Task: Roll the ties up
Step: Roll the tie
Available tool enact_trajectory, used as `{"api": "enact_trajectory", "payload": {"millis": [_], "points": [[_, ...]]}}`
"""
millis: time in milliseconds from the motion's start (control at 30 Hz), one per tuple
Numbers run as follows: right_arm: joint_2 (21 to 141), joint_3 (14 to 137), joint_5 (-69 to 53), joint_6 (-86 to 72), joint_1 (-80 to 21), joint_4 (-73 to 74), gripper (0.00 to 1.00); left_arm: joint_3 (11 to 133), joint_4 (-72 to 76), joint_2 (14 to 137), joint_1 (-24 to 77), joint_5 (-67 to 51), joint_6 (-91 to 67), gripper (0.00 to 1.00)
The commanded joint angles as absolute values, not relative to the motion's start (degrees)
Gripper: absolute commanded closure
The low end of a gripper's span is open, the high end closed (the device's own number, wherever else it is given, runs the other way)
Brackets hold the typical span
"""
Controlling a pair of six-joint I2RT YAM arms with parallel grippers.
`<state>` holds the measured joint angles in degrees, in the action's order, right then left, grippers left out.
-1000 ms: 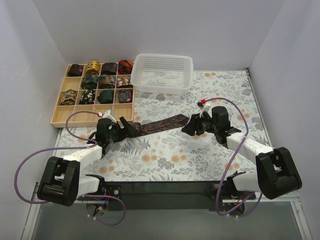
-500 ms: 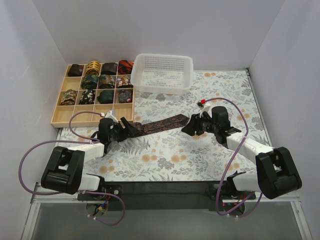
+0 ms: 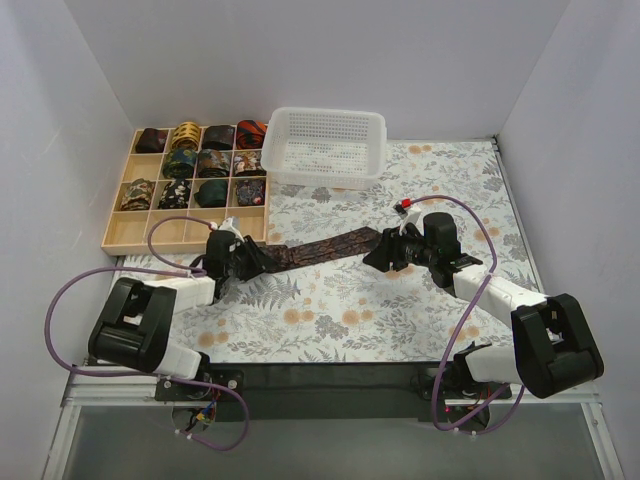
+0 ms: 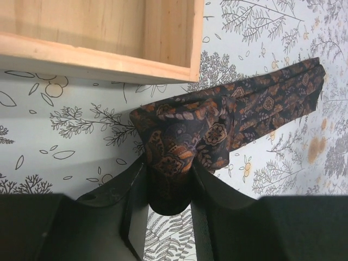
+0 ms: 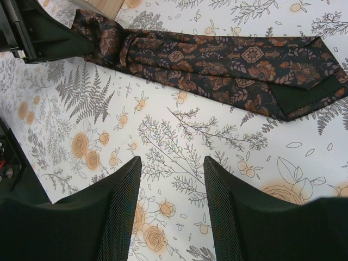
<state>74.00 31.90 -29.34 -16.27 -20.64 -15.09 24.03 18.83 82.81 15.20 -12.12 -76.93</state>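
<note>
Top external view, one lot on a counter [image 3: 400, 310] covered in a floral and fern print, grey and orange on white.

Item 1: necktie [image 3: 325, 247], woven fabric, dark brown-maroon with small reddish-orange medallions. It is a long flat strip near the middle of the counter, running from 9 o'clock to 3 o'clock, with the 3 o'clock end slightly farther back. In the right wrist view the wide end [image 5: 217, 65] comes to a point and shows a plain dark lining at its edge.

Item 2: left tool [image 3: 250, 260], black, at the tie's 9 o'clock end. In the left wrist view the narrow end [image 4: 217, 119] is bunched into a rounded fold, and the tool [image 4: 167, 179] is clamped on it, a finger [image 4: 133, 201] pressing each side.

Item 3: right tool [image 3: 385, 250], black, at the tie's 3 o'clock end. Its own camera shows the tool [image 5: 173, 168] parted and holding nothing, its ribbed fingers [image 5: 122, 217] over bare counter. The tie lies beyond the tips toward 12 o'clock, apart from them.

Item 4: gridded wooden tray [image 3: 110, 240], pale, at 10 o'clock on the counter. Rolled ties [image 3: 200, 160] fill its far compartments.

Item 5: white mesh plastic basket [image 3: 330, 172], rectangular, at 12 o'clock, just beside the tray.
</note>
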Motion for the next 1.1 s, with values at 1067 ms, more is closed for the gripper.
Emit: {"api": "enact_trajectory", "payload": {"millis": [1067], "points": [[71.72, 30.76, -29.79, -15.56, -20.83, -16.96, 0.52, 66.79, -59.14, 101.85, 39.18, 48.69, -62.48, 0.57]]}}
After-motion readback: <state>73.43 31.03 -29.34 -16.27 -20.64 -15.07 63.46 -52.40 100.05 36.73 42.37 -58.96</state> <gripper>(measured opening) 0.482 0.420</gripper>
